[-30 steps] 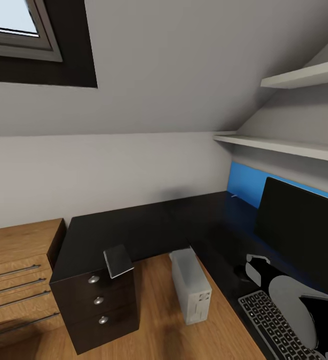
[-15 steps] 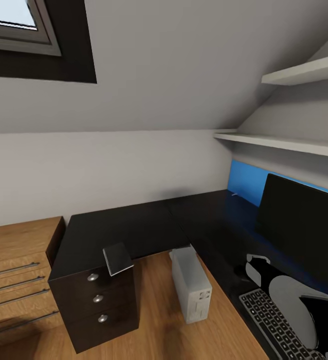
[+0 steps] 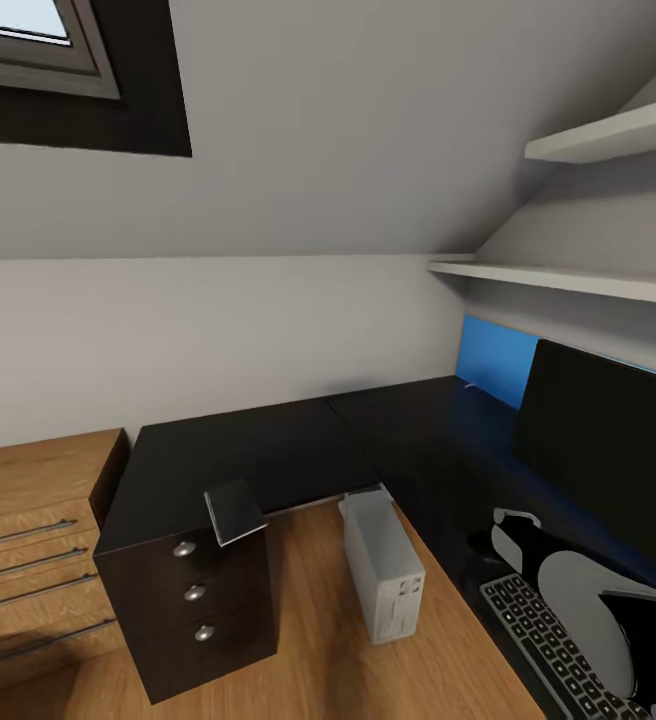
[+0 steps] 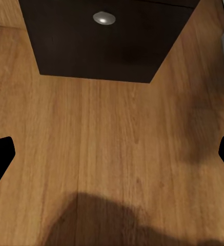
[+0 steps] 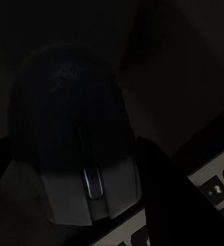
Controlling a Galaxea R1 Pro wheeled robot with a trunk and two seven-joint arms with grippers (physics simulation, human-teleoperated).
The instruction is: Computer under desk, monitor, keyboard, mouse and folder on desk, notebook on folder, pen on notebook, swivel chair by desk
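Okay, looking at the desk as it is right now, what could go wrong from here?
The thin dark grey notebook overhangs the long black desk's edge above the drawers; a bump may drop it to the floor. The dark computer mouse lies close against the flat black keyboard, and the right wrist view is very dark, so a misjudged grasp might shove the keyboard.

1. Table (image 3: 268, 450): L-shaped, set into the room corner.
2. Monitor (image 3: 608, 450): on the table's right wing; keyboard (image 3: 558, 640) before it.
3. Computer (image 3: 383, 570): on the floor, in the table's inner corner.
4. Notebook (image 3: 234, 511): on the table's left end, above the drawers (image 3: 198, 600).
5. Wooden chest of drawers (image 3: 33, 520): left of the table.
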